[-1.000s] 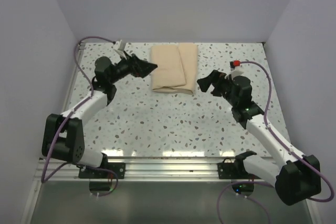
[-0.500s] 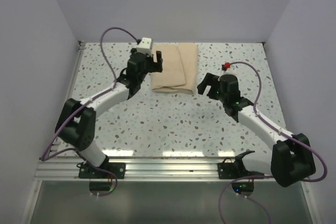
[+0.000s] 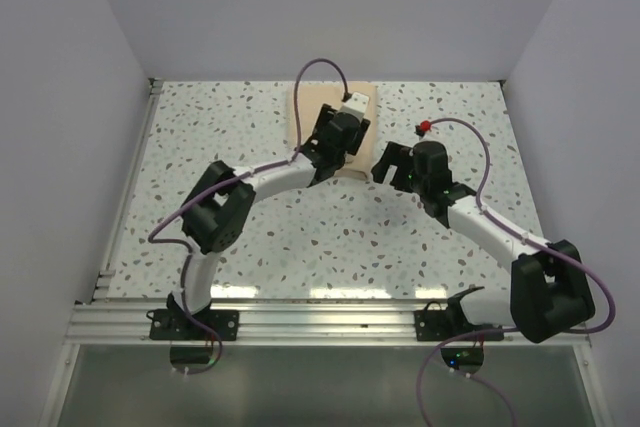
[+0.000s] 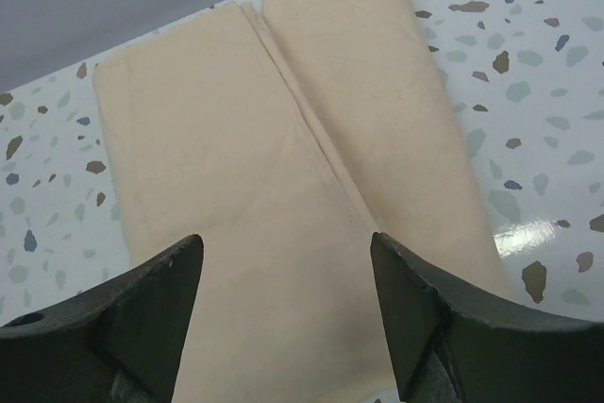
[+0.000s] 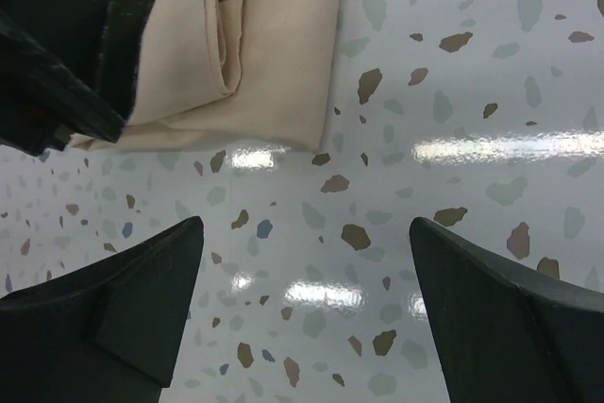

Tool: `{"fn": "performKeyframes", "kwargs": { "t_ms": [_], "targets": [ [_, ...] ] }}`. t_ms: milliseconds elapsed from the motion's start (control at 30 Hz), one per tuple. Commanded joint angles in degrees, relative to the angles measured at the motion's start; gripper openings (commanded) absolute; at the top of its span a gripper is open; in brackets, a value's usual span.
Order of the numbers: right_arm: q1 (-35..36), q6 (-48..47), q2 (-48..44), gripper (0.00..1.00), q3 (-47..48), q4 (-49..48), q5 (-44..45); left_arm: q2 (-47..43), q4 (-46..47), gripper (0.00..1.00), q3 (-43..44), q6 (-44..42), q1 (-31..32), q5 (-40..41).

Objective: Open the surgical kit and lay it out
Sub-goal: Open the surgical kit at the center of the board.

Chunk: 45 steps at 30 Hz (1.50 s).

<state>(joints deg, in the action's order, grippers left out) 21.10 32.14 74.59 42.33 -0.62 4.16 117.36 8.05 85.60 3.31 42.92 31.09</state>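
The surgical kit is a folded beige cloth bundle (image 3: pixel 301 113) at the back middle of the table, closed, with a fold seam running along it (image 4: pixel 245 139). No steel tray or instruments show. My left gripper (image 3: pixel 333 137) is open, its fingers spread just above the bundle's near end (image 4: pixel 285 238), holding nothing. My right gripper (image 3: pixel 388 162) is open and empty over bare table (image 5: pixel 304 224), just right of the bundle's near right corner (image 5: pixel 274 44). The left gripper's black body (image 5: pixel 66 35) shows at the top left of the right wrist view.
The speckled terrazzo tabletop (image 3: pixel 250 237) lies between white walls on three sides. A metal rail (image 3: pixel 320 312) runs along the near edge. Purple cables loop over both arms, one arching above the bundle (image 3: pixel 322 63).
My left arm has swung right from the bundle's left side and now hangs over its near end, fingers open. My right gripper has moved down.
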Motion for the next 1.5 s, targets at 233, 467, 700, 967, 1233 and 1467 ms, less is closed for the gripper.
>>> {"fn": "performKeyframes", "kwargs": {
  "t_ms": [233,467,700,967,1233,1467],
  "targets": [
    [0.3,0.3,0.4,0.95,2.8,0.4,-2.1,8.8,-0.8,0.76,6.1,-1.9,3.6,7.6],
    [0.3,0.2,0.5,0.95,2.8,0.4,-2.7,14.8,-2.9,0.76,11.5,-1.3,3.5,8.4],
    [0.3,0.2,1.7,0.95,3.5,0.4,-2.6,15.5,-4.6,0.59,12.6,-0.5,3.6,7.8],
    [0.4,0.1,3.4,0.95,4.1,1.8,-3.0,18.0,-13.7,0.31,17.6,0.2,3.5,9.1],
    [0.3,-0.3,3.5,0.94,4.1,2.0,-2.7,12.4,-12.9,0.0,15.6,3.6,1.6,9.2],
    [0.6,-1.1,4.4,0.95,4.2,1.8,-3.2,-11.7,-5.2,0.0,-8.2,18.3,-10.7,5.2]
  ]
}}
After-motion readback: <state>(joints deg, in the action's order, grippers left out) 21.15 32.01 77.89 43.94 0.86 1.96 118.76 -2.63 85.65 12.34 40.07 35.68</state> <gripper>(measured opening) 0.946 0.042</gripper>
